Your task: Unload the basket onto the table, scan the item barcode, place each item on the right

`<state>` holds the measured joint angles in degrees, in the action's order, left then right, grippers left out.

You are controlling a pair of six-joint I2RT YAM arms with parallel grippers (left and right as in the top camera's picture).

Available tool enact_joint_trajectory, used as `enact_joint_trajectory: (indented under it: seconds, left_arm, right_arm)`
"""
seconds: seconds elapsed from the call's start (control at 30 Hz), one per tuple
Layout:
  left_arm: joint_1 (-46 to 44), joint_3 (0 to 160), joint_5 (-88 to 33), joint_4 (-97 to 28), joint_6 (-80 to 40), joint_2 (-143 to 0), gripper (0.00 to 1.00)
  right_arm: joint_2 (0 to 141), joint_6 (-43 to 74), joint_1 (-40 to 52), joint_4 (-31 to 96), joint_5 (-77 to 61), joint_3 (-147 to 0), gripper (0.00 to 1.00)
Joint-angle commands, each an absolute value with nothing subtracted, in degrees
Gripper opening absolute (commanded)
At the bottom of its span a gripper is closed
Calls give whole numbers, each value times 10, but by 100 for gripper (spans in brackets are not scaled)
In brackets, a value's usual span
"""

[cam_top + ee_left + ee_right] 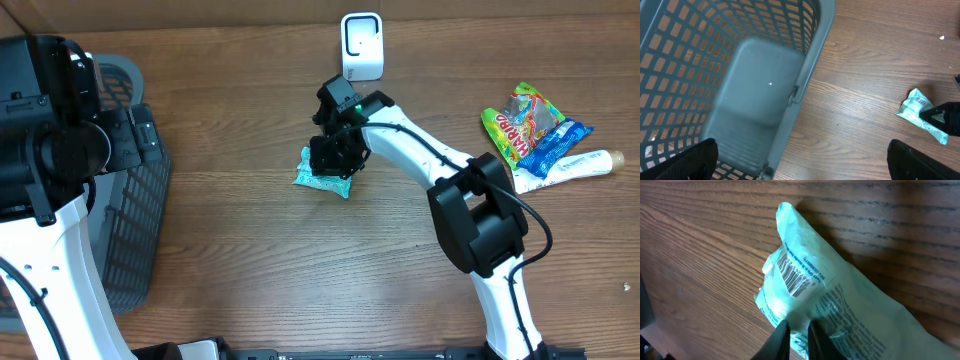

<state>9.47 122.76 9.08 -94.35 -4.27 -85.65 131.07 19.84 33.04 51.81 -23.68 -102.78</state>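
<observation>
Your right jaws are nearly together over the pale green packet, which lies on the counter right beneath them, its barcode facing up just ahead of the tips. Your left jaws stand wide apart above the grey basket, with the packet well off to one side

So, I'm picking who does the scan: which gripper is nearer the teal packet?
Right. The right gripper is right over the teal packet, not gripping it; the left gripper hangs open above the grey basket, apart from the packet.
</observation>
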Motion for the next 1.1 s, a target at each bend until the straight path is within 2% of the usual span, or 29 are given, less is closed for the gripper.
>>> enact_joint_trajectory:
  seconds: [0.0, 0.07, 0.1, 0.2, 0.3, 0.4, 0.53, 0.77, 0.93, 1.07]
  left_arm:
    - [97, 1238, 94, -943, -37, -859, 100]
    - [97, 1238, 94, -943, -37, -859, 100]
    - [97, 1238, 94, -943, -37, -859, 100]
    - [97, 1238, 94, -943, -37, -859, 100]
    - [97, 1238, 94, -943, -37, -859, 100]
    - [97, 1238, 94, -943, -37, -859, 99]
    - [97, 1238, 94, -943, -37, -859, 99]
    - [97, 1238, 94, -943, -37, -859, 100]
    - [97, 1238, 94, -943, -37, -859, 100]
    - [97, 1238, 94, -943, -37, -859, 100]
  right_arm:
    - [1321, 173, 332, 514, -191, -998, 15]
    - [1319, 145, 331, 518, -192, -1005, 15]
    - [1317, 133, 330, 524, -194, -1012, 19]
    - [1303, 97, 323, 554, -209, -1047, 38]
    - [1283, 85, 305, 601, -243, -1099, 52]
    - [1265, 106, 282, 673, -242, -1152, 76]
    - [1256, 127, 246, 722, -233, -1160, 82]
    - [1272, 126, 202, 718, -246, -1099, 83]
    - [1274, 127, 200, 650, -303, -1024, 83]
    - [1274, 179, 200, 593, -310, -979, 83]
